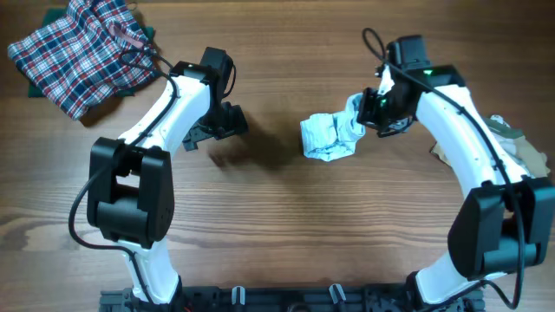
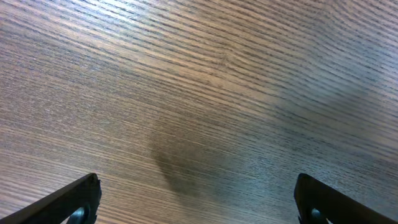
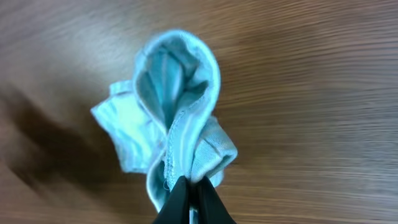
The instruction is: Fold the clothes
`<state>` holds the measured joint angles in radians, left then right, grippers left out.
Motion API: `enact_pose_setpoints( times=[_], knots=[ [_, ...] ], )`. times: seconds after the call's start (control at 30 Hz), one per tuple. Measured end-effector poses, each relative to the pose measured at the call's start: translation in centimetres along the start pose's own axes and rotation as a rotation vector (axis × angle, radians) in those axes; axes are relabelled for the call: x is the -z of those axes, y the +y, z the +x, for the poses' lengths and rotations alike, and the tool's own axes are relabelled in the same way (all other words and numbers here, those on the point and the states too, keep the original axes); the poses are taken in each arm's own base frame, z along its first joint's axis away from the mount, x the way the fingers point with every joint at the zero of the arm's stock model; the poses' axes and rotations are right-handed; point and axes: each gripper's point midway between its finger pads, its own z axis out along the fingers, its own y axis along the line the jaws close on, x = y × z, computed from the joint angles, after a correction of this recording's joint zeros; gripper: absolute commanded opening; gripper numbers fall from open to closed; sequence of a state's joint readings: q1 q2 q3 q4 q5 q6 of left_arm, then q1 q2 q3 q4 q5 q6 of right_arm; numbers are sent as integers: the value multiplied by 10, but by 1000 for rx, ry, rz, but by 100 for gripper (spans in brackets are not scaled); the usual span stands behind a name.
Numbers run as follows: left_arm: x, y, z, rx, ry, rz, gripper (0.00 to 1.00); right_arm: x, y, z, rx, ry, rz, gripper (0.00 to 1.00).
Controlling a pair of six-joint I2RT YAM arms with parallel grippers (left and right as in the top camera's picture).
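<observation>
A pale blue-white finely striped garment (image 1: 329,136) lies crumpled at the middle of the wooden table. My right gripper (image 1: 371,110) is shut on its right edge and lifts that part; in the right wrist view the cloth (image 3: 171,112) hangs bunched from the closed fingertips (image 3: 193,190). My left gripper (image 1: 227,121) is open and empty, left of the garment and apart from it. Its wrist view shows both fingers wide apart (image 2: 196,202) over bare wood.
A red-white-blue plaid garment (image 1: 82,52) lies on something dark green at the back left corner. Beige and white cloth (image 1: 520,147) lies at the right edge, partly behind my right arm.
</observation>
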<state>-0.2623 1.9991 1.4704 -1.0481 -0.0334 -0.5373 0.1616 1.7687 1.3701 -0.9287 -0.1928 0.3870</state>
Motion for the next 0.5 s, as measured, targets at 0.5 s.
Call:
enact_pose_setpoints(
  times=[0.5],
  knots=[
    [0, 0, 0, 0, 0, 0, 100, -12, 78, 38, 178, 19, -57, 13]
  ],
)
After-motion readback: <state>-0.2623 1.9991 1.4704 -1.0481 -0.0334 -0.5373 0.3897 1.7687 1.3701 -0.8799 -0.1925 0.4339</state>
